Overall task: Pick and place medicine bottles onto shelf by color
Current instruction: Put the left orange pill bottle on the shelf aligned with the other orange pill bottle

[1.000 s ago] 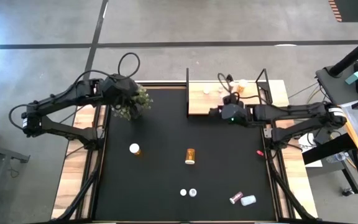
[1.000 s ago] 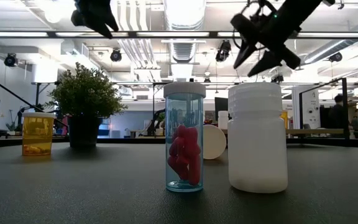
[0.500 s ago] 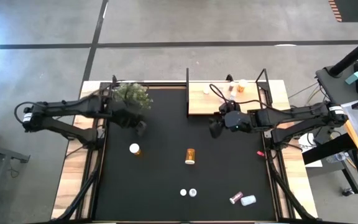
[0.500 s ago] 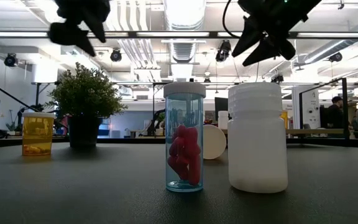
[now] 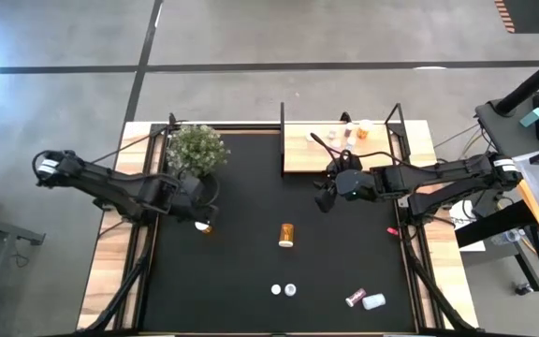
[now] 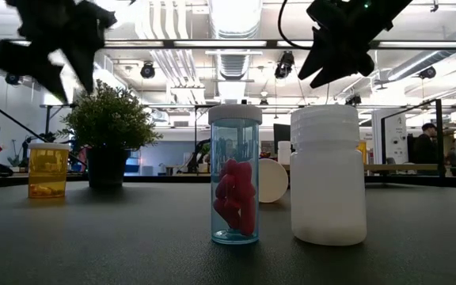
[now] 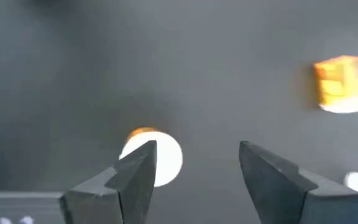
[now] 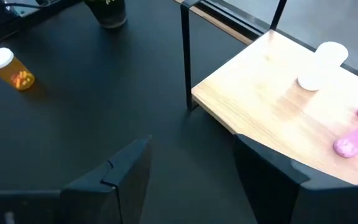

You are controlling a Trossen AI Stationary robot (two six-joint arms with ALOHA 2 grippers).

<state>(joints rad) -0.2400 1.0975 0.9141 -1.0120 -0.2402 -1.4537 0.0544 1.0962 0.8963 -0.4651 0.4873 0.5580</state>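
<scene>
While the left tool (image 5: 199, 208) hangs over the upright orange bottle (image 5: 203, 225) near the potted plant (image 5: 196, 148), its jaws are seen parted and empty, with the white cap showing partly behind one finger (image 7: 135, 171) in the left wrist view. That bottle stands on the dark surface (image 5: 251, 262), well apart from the shelf (image 5: 302, 154) at the far edge. The step in hand is judged to be the approach for a pick. It is done well if the tool is first centred, so that the cap sits midway between the jaws and not under one of them — otherwise the small bottle may be tipped or pushed aside. A straight descent is then called for, with the jaws closed only once they stand on either side of the body below the cap.

The right tool (image 5: 324, 195) is held above the surface just in front of the shelf, its jaws also apart and gripping nothing. A few bottles already rest on the shelf board — a white one (image 8: 321, 64) and a pink one (image 8: 356, 142) are shown by the right wrist view. A second orange bottle (image 5: 287, 234) lies on its side mid-surface, and others are left near the front edge.
</scene>
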